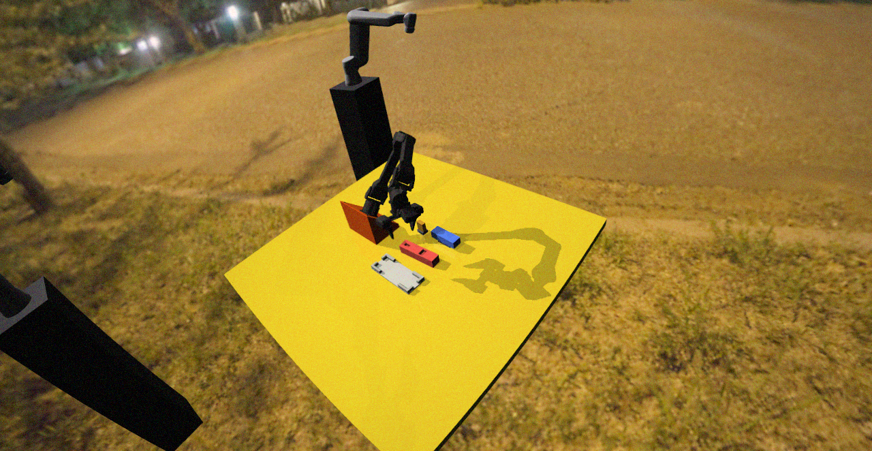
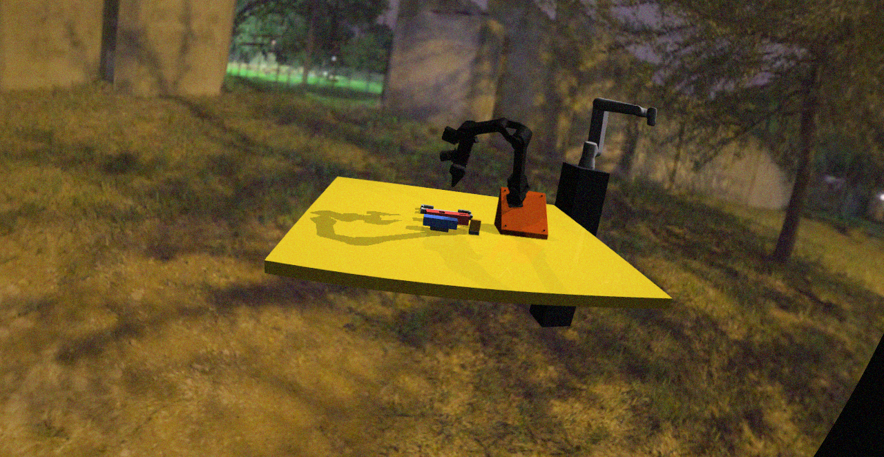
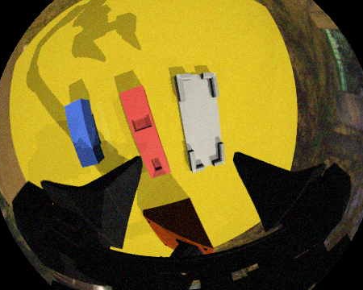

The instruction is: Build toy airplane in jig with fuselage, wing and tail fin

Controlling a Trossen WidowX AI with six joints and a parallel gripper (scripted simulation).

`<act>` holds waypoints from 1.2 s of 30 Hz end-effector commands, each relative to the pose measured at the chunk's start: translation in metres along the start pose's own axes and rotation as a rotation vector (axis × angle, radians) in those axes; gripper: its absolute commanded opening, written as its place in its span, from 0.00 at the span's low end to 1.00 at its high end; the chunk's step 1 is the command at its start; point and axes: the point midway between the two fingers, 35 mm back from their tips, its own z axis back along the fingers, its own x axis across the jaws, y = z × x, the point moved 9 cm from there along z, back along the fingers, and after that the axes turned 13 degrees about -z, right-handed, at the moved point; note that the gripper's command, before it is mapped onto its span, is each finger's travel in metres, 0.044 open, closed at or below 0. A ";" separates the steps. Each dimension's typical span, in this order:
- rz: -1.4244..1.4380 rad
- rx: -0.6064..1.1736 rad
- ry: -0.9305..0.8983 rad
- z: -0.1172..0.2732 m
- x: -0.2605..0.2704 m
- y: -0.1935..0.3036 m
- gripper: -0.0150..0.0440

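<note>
My gripper (image 1: 401,231) (image 2: 455,183) (image 3: 189,159) is open and empty, pointing down above the table near the parts. The red fuselage (image 1: 430,258) (image 2: 463,219) (image 3: 135,104) lies beside the grey cradle (image 1: 399,274) (image 3: 201,117), its two sockets facing up. The cradle holds nothing. The blue wing (image 1: 445,236) (image 2: 440,221) (image 3: 80,121) lies apart on the fuselage's other side, with its narrower tab underneath. The small orange-and-dark tail fin (image 1: 421,226) (image 2: 474,226) stands near the wing's end toward the arm base. I cannot see the fin in the wrist view.
The parts rest on a yellow table (image 1: 366,351) (image 2: 371,262) (image 3: 250,101). The arm's orange wedge base (image 1: 364,223) (image 2: 531,213) (image 3: 161,231) stands close to the fin. A black pedestal (image 1: 364,122) (image 2: 581,195) with a grey arm stands beyond the table edge.
</note>
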 end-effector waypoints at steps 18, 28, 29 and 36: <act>0.236 0.161 -0.162 -0.081 0.044 0.001 1.00; 0.236 0.162 -0.162 -0.098 0.046 0.004 1.00; 0.236 0.161 -0.162 -0.099 0.046 0.005 1.00; 0.236 0.161 -0.162 -0.111 0.048 0.006 1.00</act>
